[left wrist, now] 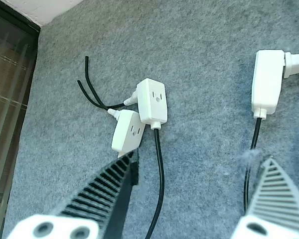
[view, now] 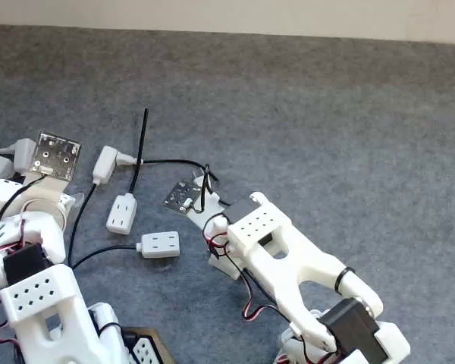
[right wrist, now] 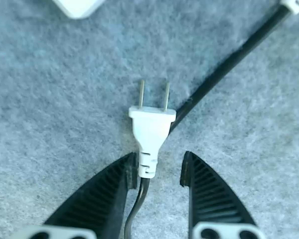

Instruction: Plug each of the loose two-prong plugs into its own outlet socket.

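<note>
A loose white two-prong plug (right wrist: 152, 124) lies on the grey carpet with its prongs pointing away from my right gripper (right wrist: 159, 158). That gripper is open and low. Its fingers flank the plug's cable end, and one finger (right wrist: 120, 181) touches it. In the high view the right arm (view: 258, 227) reaches to the middle of the carpet. Two white outlet sockets (view: 121, 214) (view: 159, 244) lie just left of it. My left gripper (left wrist: 200, 159) is open above bare carpet. Two more sockets (left wrist: 152, 100) (left wrist: 128, 131) lie side by side ahead of it.
A third white socket block (left wrist: 266, 82) (view: 105, 164) has a white plug at its end and a black cable (view: 174, 161) running right. A thick black cable (right wrist: 229, 64) crosses beside the loose plug. Open carpet stretches to the far right. Dark furniture (left wrist: 5, 99) borders the carpet.
</note>
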You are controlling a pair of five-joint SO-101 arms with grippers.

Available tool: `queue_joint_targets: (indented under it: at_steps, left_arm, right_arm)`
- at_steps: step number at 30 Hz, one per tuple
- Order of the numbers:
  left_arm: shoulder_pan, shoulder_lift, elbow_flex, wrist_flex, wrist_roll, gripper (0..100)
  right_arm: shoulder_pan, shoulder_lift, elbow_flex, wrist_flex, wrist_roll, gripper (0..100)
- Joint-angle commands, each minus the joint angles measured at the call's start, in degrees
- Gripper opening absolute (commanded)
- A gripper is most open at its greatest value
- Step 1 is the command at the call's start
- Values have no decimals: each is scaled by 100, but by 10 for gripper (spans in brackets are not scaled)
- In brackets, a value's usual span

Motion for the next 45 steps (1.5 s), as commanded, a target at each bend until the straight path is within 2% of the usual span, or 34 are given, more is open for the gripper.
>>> queue_joint_targets:
  at_steps: [1, 10, 21, 26, 32, 40, 42, 45]
  left_arm:
    - [-40, -13, -48, -88, -35, 352]
    - [-40, -13, -48, -79, -35, 352]
    - [-48, -13, -48, -79, -35, 352]
    - [-48, -13, -22, -79, -35, 352]
    - [-48, -13, -13, -79, -35, 352]
    - [-22, -13, -22, -18, -35, 352]
    - [40, -13, -66, 281, -18, 352]
    - [251, -13, -277, 747, 18, 352]
  right_arm:
    - [-13, -13, -31, -13, -44, 146]
    - [-4, 743, -136, -171, -70, 146]
    - [-4, 778, -418, -127, -70, 142]
    - [-4, 778, -541, -163, -44, 4]
    - [-4, 778, -866, -119, -44, 10]
    - [48, 716, -1481, 629, -88, 5]
    - [154, 409, -1429, 233, -325, 5]
    - [224, -409, -593, -743, -501, 5]
